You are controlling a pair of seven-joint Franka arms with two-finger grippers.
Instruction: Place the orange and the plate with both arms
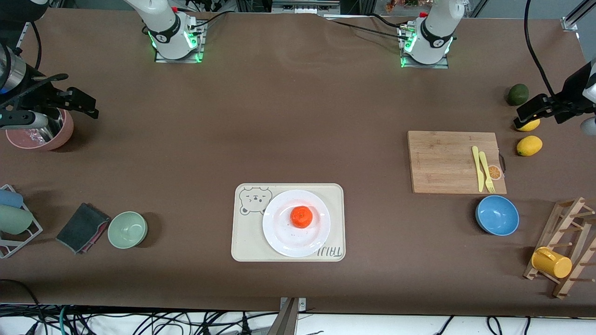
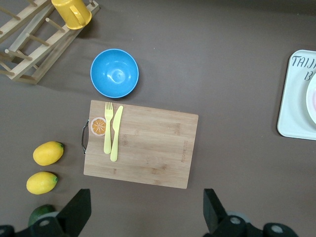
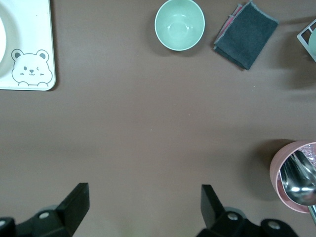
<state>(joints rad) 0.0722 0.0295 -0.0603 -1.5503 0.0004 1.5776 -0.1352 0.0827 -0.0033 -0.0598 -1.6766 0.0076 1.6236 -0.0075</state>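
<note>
The orange sits in the middle of the white plate, which rests on a cream bear-printed tray near the table's front edge. Only a rim of the plate shows in each wrist view. My left gripper hangs open and empty over the left arm's end, beside the lemons. Over the right arm's end my right gripper also stands open with nothing in it, next to a pink cup.
A cutting board carries a yellow knife and fork. Around it are a blue bowl, two lemons, a green fruit and a mug rack. A green bowl, cloth and pink cup lie at the right arm's end.
</note>
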